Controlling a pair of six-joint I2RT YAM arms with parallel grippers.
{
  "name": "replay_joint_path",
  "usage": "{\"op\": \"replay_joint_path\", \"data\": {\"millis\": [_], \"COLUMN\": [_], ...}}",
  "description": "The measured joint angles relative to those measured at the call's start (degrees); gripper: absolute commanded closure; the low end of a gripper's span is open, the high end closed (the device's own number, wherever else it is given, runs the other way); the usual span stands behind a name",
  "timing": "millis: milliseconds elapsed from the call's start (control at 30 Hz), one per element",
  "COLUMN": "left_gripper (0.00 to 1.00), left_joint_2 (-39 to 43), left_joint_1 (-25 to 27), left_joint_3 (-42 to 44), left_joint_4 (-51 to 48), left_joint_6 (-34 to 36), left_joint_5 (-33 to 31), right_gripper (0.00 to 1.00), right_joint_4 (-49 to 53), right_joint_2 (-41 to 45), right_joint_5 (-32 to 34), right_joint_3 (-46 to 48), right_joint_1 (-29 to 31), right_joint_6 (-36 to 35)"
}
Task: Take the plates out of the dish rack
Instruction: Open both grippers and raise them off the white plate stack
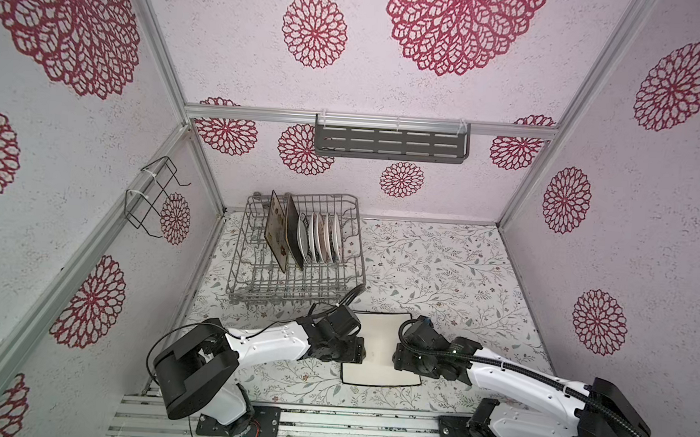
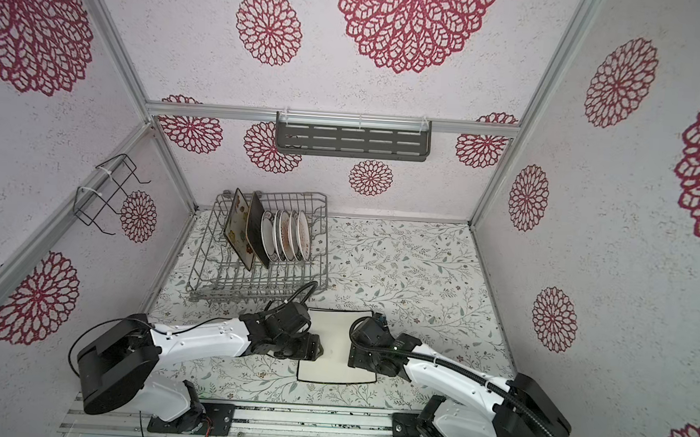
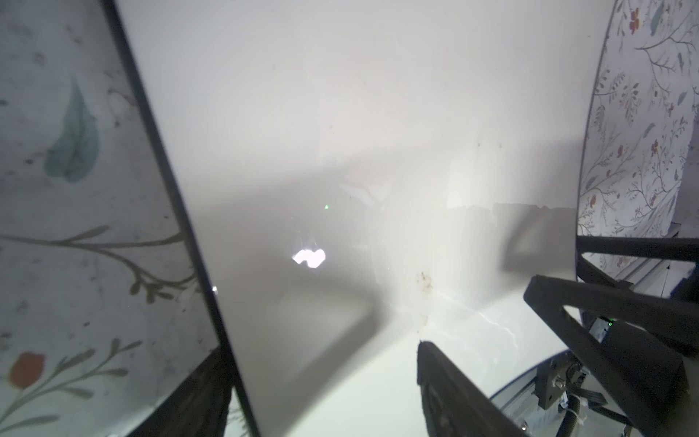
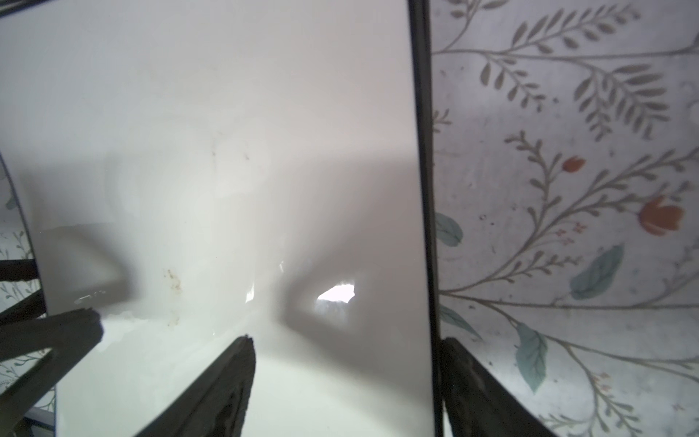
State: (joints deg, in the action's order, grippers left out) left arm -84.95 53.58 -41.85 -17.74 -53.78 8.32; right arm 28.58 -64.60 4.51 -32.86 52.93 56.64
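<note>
A white rectangular plate with a thin black rim lies flat on the floral-patterned desk, close to the middle of its front edge, with a robot arm at either side. The left hand sits low over the plate's left rim, jaws spread wide. One black finger is over the white surface and its mate is outside the rim, above the desk. The right hand mirrors it at the right rim, likewise open, with one finger over the plate and the other beyond the edge. In the desk's back left corner stands the grey wire dish rack. A cream floral rectangular plate, a dark brown rectangular plate and a row of small round white plates stand upright between its tines.
</note>
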Motion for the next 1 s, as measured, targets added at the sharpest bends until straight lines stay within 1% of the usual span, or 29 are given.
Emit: {"op": "replay_joint_path", "data": {"millis": [133,267,333,367,533,600,733,867,1000], "left_gripper": [0.12,0.07,0.03,0.02,0.03,0.03,0.03,0.03,0.03], "left_joint_2": [3.17,5.66,7.23,8.39,15.82,18.62,20.85,20.92,18.78], "left_joint_1": [0.0,-0.57,-0.96,-1.25,-3.54,-5.53,-10.54,-15.28,-21.59], "left_joint_3": [-0.5,-3.78,-5.95,-7.17,-14.45,-18.05,-25.09,-30.75,-36.15], "left_joint_4": [-1.66,-6.54,-9.81,-11.76,-19.54,-21.94,-26.05,-28.46,-29.68], "left_joint_6": [1.64,4.48,6.4,7.52,13.4,16.39,21.97,27.45,32.79], "left_joint_5": [-0.83,-3.1,-5.25,-6.71,-15.17,-18.12,-22.91,-27.08,-28.7], "right_gripper": [0.09,0.01,0.01,0.01,0.01,0.01,0.01,0.01,0.01], "right_joint_4": [2.69,5.25,6.27,6.69,8.04,8.09,7.02,4.9,2.4], "right_joint_2": [1.73,3.65,4.35,4.63,4.96,4.46,1.75,-3.17,-9.03], "right_joint_5": [1.99,4.7,6.23,6.95,10.4,11.34,11.89,11.47,10.27], "right_joint_3": [-2.64,-5.62,-6.78,-7.41,-10.88,-12.68,-15.91,-19.41,-23.02], "right_joint_1": [0.0,-0.02,-0.17,-0.28,-1.57,-2.47,-3.58,-5.14,-7.08], "right_joint_6": [-0.09,-0.72,-1.79,-2.71,-7.56,-9.99,-14.71,-19.63,-24.06]}}
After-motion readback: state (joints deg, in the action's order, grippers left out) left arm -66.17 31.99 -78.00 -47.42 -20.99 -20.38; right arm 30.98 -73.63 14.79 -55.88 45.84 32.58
